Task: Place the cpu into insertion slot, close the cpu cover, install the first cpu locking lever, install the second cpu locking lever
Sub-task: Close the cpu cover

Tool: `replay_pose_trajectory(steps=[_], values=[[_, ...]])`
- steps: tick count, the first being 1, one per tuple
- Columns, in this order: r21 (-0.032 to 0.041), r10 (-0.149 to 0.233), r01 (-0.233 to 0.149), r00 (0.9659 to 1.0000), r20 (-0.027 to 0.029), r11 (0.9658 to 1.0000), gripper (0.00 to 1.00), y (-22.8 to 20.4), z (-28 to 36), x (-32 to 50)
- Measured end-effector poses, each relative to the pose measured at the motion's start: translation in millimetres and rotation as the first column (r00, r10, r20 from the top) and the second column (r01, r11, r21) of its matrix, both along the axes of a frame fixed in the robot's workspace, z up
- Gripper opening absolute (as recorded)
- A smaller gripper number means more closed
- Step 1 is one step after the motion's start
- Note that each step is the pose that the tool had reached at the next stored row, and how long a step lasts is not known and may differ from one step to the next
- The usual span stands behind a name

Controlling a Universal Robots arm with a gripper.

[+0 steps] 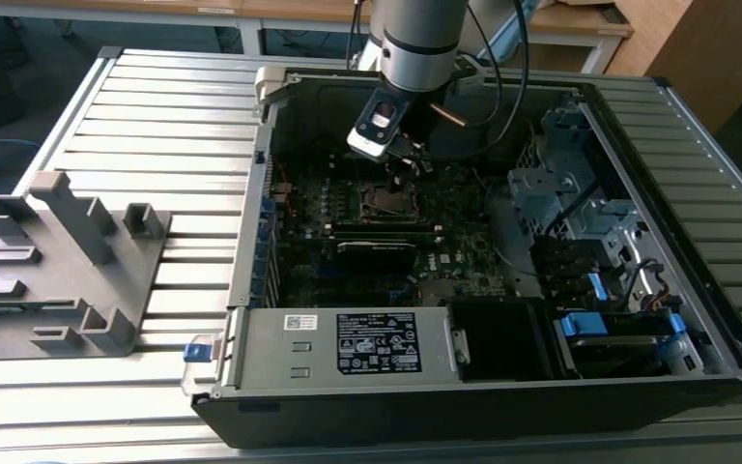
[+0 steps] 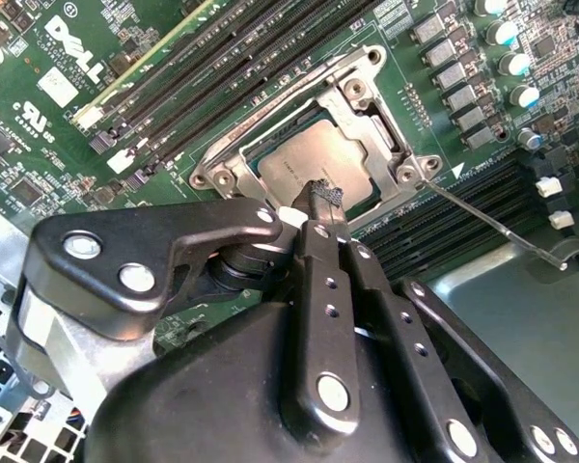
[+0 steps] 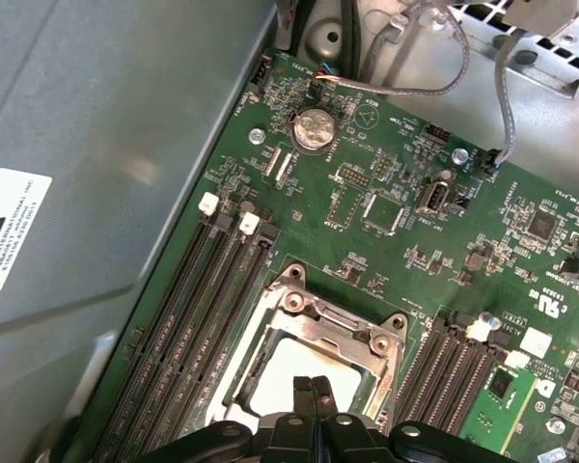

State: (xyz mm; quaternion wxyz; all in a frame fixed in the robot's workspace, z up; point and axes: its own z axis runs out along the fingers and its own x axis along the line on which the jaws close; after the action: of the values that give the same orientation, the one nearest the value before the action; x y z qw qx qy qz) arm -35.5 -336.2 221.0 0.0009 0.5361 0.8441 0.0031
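Gripper (image 2: 323, 198) is down inside the open computer case (image 1: 474, 416), over the motherboard (image 3: 386, 174). Fingers (image 3: 305, 391) are pressed together with nothing seen between them. The tip is at or just above the near edge of the cpu cover (image 3: 320, 328); contact uncertain. The cpu (image 2: 309, 159) lies flat in the insertion slot (image 3: 243, 367), its pale top showing through the cover's cut-out. The cover appears to lie down over it, framing all four sides. One thin wire locking lever (image 2: 492, 220) runs out from a socket corner across the neighbouring memory slots (image 2: 425, 236) and looks unlatched. A second lever cannot be made out.

Handling, as judged: the cpu is light, rigid and smooth-topped. It is likely fragile on the underside, as is the contact bed beneath, so it should not be dragged or tilted in the slot. If it must be shifted, take it by two opposite edges, never the face. The cover is thin sheet metal, stiff in its plane but springy on its hinge. Press it on the bare frame at the free edge, away from the hinge and clear of the chip's top. The lever is a slim sprung rod that will probably resist and may slip off smooth fingers. It is best taken near its bent outer end, where leverage is greatest.
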Motion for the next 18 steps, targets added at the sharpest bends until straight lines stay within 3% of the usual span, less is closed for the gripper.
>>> replay_pose_trajectory(steps=[5, 13, 18], values=[[0.0, 0.033, -0.033, 0.9995, 0.0, 0.9995, 0.11, 0.0, 0.0, 0.0], [0.0, 0.047, -0.047, 0.9989, 0.0, 0.9989, 0.11, 0.0, 0.0, 0.0], [0.0, 0.111, -0.111, 0.9938, 0.0, 0.9938, 0.11, 0.0, -0.1, 0.0]])
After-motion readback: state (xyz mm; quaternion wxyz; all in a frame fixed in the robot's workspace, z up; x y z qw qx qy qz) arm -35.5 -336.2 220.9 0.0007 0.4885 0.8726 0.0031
